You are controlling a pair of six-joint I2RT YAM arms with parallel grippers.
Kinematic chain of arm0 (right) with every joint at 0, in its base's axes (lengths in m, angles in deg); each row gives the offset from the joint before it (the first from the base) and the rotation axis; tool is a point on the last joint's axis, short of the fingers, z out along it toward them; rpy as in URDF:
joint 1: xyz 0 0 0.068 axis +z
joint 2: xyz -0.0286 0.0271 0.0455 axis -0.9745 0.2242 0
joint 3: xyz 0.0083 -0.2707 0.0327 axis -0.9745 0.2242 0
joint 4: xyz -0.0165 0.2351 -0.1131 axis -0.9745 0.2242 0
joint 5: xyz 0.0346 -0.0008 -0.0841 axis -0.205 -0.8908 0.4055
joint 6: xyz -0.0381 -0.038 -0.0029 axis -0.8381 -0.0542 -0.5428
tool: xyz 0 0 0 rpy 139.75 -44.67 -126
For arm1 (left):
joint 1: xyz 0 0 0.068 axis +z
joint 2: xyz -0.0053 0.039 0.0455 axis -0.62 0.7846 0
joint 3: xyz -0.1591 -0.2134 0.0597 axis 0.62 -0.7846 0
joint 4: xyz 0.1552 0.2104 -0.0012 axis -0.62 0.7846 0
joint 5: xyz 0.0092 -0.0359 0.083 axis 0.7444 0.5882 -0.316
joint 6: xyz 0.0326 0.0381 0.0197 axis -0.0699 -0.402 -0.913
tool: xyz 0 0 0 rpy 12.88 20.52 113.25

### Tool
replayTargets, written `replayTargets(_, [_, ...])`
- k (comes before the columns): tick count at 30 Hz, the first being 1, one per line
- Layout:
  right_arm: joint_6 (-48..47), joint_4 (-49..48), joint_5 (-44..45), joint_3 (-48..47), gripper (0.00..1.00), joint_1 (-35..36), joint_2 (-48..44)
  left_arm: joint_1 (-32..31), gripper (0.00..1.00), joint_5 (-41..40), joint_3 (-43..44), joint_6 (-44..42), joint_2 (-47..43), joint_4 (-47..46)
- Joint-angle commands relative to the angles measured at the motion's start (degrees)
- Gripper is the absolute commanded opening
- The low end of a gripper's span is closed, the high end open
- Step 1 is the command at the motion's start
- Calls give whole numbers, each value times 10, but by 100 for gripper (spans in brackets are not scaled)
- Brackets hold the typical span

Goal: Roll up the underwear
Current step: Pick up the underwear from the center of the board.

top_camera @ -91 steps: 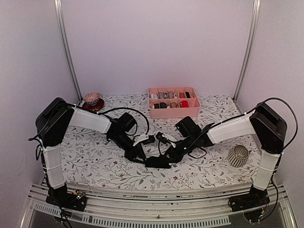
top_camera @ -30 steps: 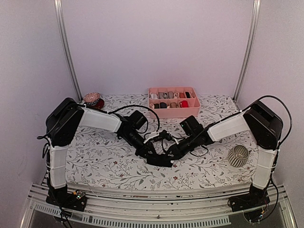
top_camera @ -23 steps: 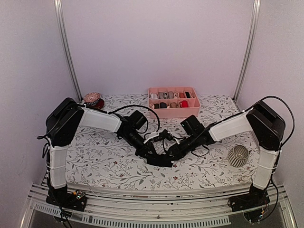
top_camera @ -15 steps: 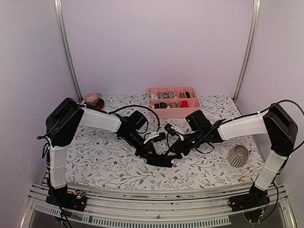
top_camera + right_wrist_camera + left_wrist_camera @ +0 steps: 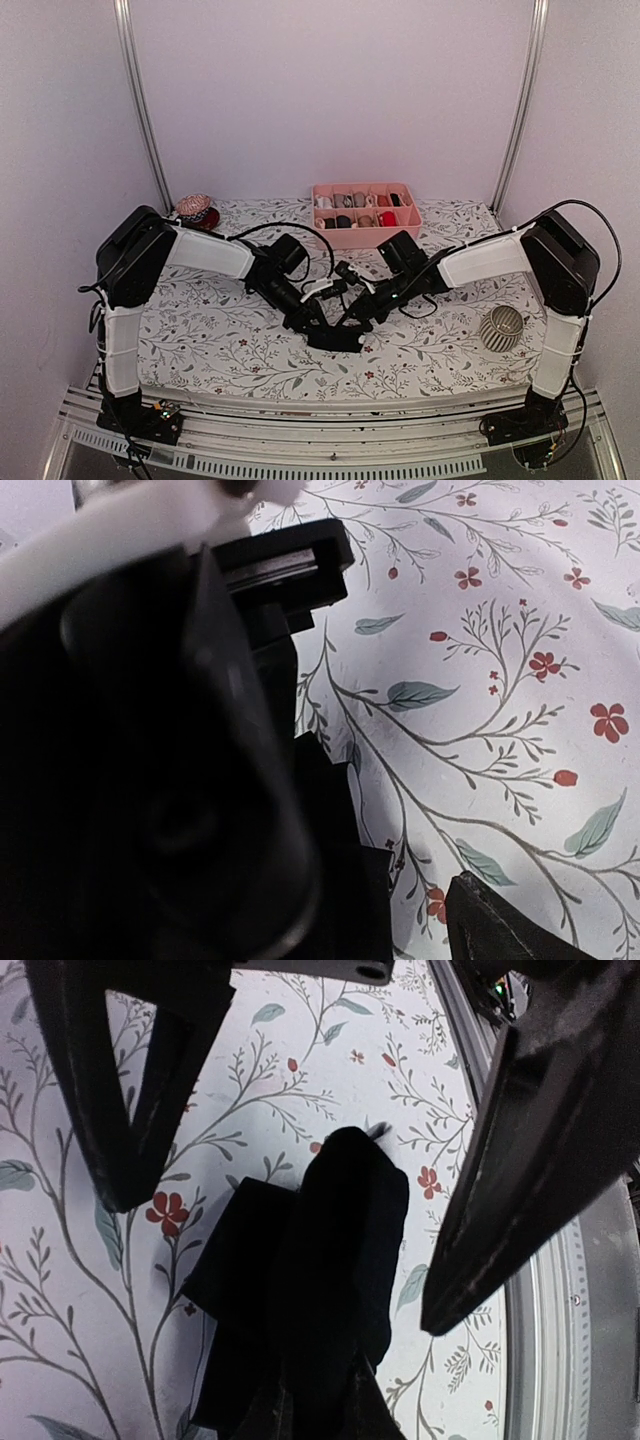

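Right gripper (image 5: 352, 300) had sprung open and drawn off the black underwear (image 5: 335, 1250), bunched on the floral table (image 5: 200, 340). Left gripper (image 5: 318, 318) pinched it, jaws closed on the fabric. Fabric likely soft and limp; pinch a folded edge.

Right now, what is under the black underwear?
Only the floral tablecloth shows around the underwear, which lies bunched on it. What is directly beneath is covered by the fabric's own folds. Its lower end leaves the left wrist view.
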Motion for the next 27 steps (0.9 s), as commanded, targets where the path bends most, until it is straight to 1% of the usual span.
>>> replayTargets(1, [-9,26,-15,-13,84,8,46,0,0,-58,-24,-8,36,39])
replayTargets(4, [-9,17,7,-8,85,8,44,1,0,-56,-27,-4,34,33])
replayTargets(11, [24,-101,-59,65,88,2,-5,9,0,-29,-46,14,30,8])
replayTargets(13, [55,-117,-71,72,88,2,-2,11,0,-20,-48,16,31,3])
replayTargets(20, [63,-112,-57,57,88,-11,38,12,0,-16,-57,11,23,-2])
replayTargets(23, [63,-123,-37,66,89,-23,23,12,0,-16,-61,9,22,-3])
replayTargets(27, [87,-182,-28,110,91,-41,-21,12,0,-12,-62,8,22,-4])
